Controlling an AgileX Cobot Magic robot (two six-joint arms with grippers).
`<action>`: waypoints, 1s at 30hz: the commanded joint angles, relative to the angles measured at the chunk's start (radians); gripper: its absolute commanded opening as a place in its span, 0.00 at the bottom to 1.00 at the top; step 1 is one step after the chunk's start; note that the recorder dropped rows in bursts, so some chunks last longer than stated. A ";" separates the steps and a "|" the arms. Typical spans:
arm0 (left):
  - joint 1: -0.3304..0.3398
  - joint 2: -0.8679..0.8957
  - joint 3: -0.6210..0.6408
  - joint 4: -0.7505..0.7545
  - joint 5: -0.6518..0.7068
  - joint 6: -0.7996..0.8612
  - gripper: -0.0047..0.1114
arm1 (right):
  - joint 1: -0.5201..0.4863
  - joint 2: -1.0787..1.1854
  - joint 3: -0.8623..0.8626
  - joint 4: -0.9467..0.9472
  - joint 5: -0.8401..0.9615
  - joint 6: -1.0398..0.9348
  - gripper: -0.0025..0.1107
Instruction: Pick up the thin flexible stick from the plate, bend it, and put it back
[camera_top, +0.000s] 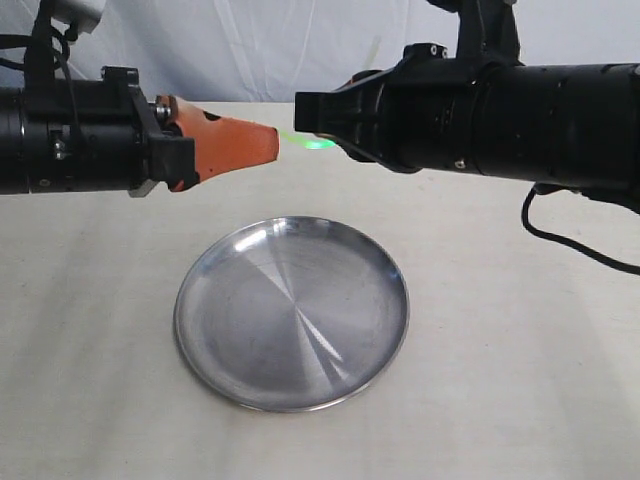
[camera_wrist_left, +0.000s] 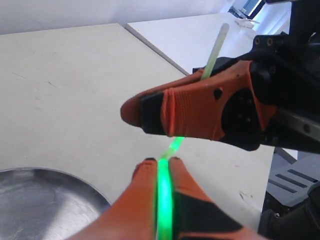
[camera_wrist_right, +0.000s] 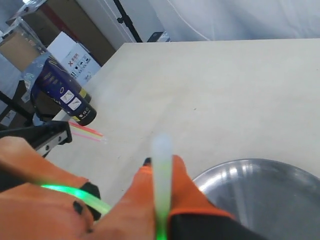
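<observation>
Both grippers hold the thin flexible stick (camera_top: 305, 141) in the air above the far side of the plate (camera_top: 292, 312). The stick glows bright green in the short gap between them. My left gripper (camera_top: 268, 145) is shut on one end; in the left wrist view the glowing stick (camera_wrist_left: 164, 195) runs between its orange fingers (camera_wrist_left: 142, 192). My right gripper (camera_top: 300, 112) is shut on the other part; a pale unlit stretch of the stick (camera_wrist_right: 162, 165) sticks out past its fingertips (camera_wrist_right: 180, 175). The stick is kinked between the two grips. The plate holds nothing.
A dark blue can (camera_wrist_right: 62, 92) stands upright near the table's edge, with thin pink and yellow sticks (camera_wrist_right: 87, 132) beside it. Boxes and stands stand beyond the table (camera_wrist_right: 215, 85). A white backdrop hangs behind.
</observation>
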 joint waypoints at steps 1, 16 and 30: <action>-0.002 -0.012 -0.008 -0.095 -0.030 0.008 0.04 | 0.005 0.003 0.005 -0.035 0.097 -0.009 0.02; -0.002 -0.012 -0.008 -0.095 -0.062 0.008 0.04 | 0.005 0.003 0.005 -0.060 0.139 -0.009 0.02; -0.002 -0.012 -0.008 -0.095 -0.116 0.020 0.04 | 0.005 0.003 0.005 -0.080 0.186 -0.009 0.02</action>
